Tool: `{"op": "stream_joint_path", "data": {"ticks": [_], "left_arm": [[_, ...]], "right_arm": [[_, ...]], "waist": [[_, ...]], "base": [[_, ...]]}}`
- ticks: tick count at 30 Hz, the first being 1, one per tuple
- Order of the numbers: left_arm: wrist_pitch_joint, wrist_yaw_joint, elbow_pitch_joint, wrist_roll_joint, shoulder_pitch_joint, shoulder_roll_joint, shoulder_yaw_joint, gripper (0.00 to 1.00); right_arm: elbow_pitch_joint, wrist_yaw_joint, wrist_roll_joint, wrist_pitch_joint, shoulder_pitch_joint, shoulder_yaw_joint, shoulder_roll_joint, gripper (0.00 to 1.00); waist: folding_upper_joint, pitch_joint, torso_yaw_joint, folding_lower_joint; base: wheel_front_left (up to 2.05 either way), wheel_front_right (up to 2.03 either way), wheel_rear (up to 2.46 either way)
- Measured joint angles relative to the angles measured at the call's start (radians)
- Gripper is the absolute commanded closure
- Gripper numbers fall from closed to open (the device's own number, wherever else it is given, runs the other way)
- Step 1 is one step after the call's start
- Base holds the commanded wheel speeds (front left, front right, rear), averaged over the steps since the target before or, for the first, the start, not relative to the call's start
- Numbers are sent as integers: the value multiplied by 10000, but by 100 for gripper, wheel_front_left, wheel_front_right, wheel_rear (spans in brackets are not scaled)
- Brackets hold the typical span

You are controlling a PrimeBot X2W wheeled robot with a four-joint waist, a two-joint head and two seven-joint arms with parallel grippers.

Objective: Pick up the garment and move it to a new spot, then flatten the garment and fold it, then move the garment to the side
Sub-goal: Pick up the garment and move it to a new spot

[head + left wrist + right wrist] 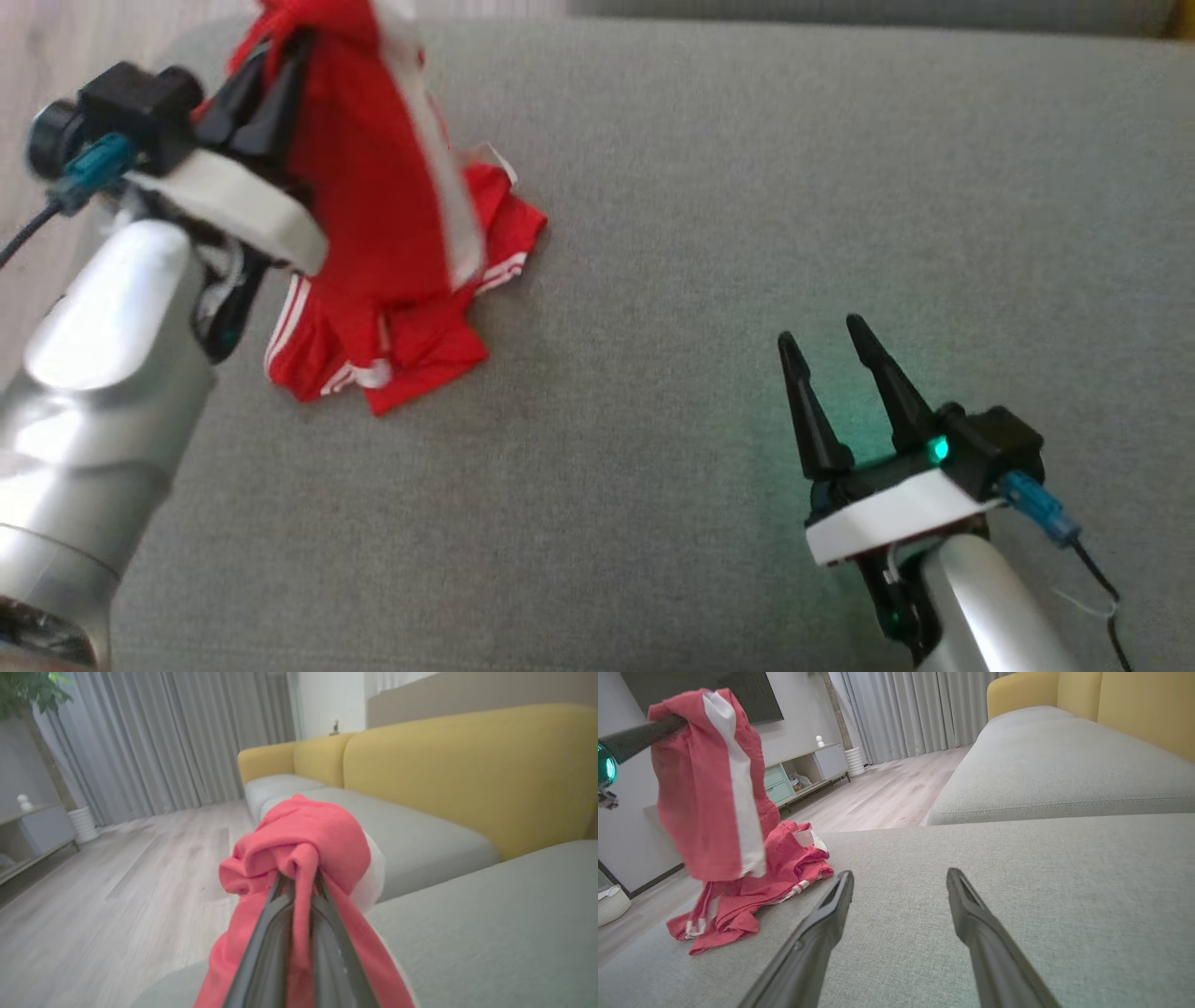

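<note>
Left hand (299, 879) pinched shut on a bunch of red garment (373, 187) at upper left of frame, cloth hanging lengthwise downward, lower end heaped on grey sofa seat (747, 187); right hand (820, 333) spread, empty, well apart at lower right.

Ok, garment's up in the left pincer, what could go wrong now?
The left pincer is shut on a bunched fold of the garment near its fingertips, so the cloth may slip out. Its lower part lies piled on the cushion close to the edge; a drop could land on the floor. The right pincer is open and apart, so only one point holds it.
</note>
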Motion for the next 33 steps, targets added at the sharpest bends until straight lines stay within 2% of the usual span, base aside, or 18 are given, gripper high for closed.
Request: {"op": "stream_joint_path", "data": {"ticks": [6, 14, 19, 24, 25, 26, 29, 33], "left_arm": [[761, 0, -1866, -207, 137, 92, -803, 100], [1889, 132, -3971, -600, 569, -119, -1342, 100], [2313, 360, -4441, -527, 561, -435, -1670, 100], [2316, 435, -4136, -456, 156, -1045, -1860, 100], [2316, 430, -3937, -395, 16, -1162, -1977, 56], [2316, 422, -3674, -314, -104, -1312, -2036, 0], [2382, 282, -2907, -69, -363, -1513, -2426, 0], [1881, 268, -2063, 35, -385, -1465, -2395, 0]], "right_arm": [[-36, 0, 272, 0, 219, -165, 4, 0], [-161, 0, 529, 0, 330, -270, 6, 0], [-351, 0, 965, 0, 253, -359, 6, 0], [-635, 0, 1216, 0, -91, -265, 6, 0], [-709, 0, 1277, 0, -132, -261, 4, 0], [-775, 0, 1315, 0, -142, -270, 4, 0], [-849, 0, 1457, 0, -142, -282, 4, 0], [-968, 0, 1465, 0, -141, -355, 6, 0]], "waist": [[0, -682, -259, -2], [0, -839, -1294, 0], [0, -600, -2251, 1], [0, -182, -3299, 2], [0, -87, -3492, 2], [0, 16, -3678, 2], [0, 347, -4115, 2], [0, 742, -4369, 4]], "base": [[0, 0, 0], [0, 0, 0], [0, 0, 0], [0, 0, 0], [0, 0, 0], [0, 0, 0], [0, 0, 0], [0, 0, 0]]}}
